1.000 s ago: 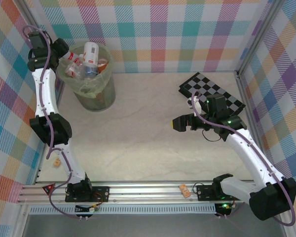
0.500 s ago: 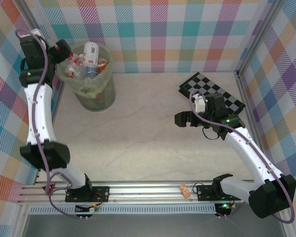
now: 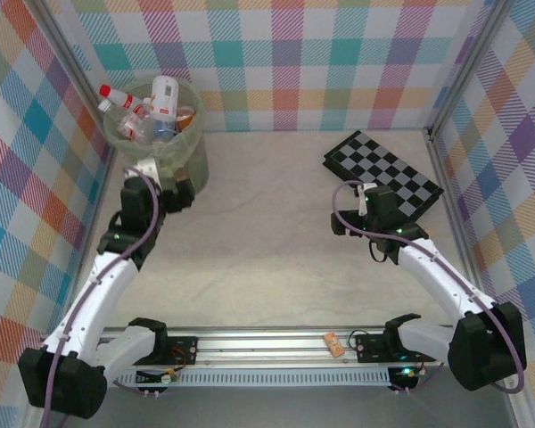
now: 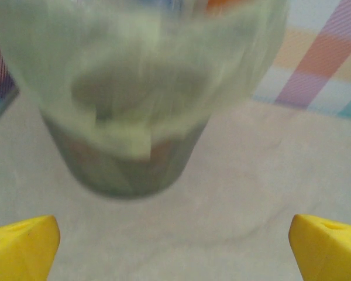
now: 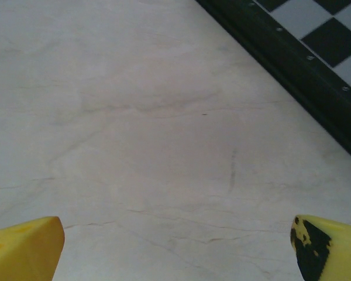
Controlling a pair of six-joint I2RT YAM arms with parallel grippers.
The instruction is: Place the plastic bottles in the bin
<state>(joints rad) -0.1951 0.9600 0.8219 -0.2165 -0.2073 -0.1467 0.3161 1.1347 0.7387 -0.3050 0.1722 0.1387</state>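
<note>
The bin [image 3: 193,153] stands at the far left corner of the desk [image 3: 267,241], close to the plaid walls. It is a tall, round, pale-green container you can half see through, with a thin liner folded over its rim. The plastic bottles [image 3: 164,98] are heaped inside and rise above the rim. We make out a white one with a red label standing upright and some clear ones with red and white labels. One red-capped bottle [image 3: 114,93] lies tilted on the left rim, its cap pointing outward. In the left wrist view the bin [image 4: 128,167] is blurred, and the liner sags down its wall in loose folds.

The left gripper [image 3: 171,191] is held well above the desk, just in front of the near side of the bin. Its yellow fingers [image 4: 20,246] are spread wide with nothing between them. The right gripper [image 3: 341,223] hangs over bare desk beside the checkerboard [image 3: 383,169]. It is also wide and holds nothing.

A second ago the left arm reached high along the left wall, with its gripper at the bin's rim on the red-capped bottle. Now that bottle rests on the rim by itself, and the arm has pulled back and come down a little. The right gripper has shifted slightly toward the checkerboard.
</note>
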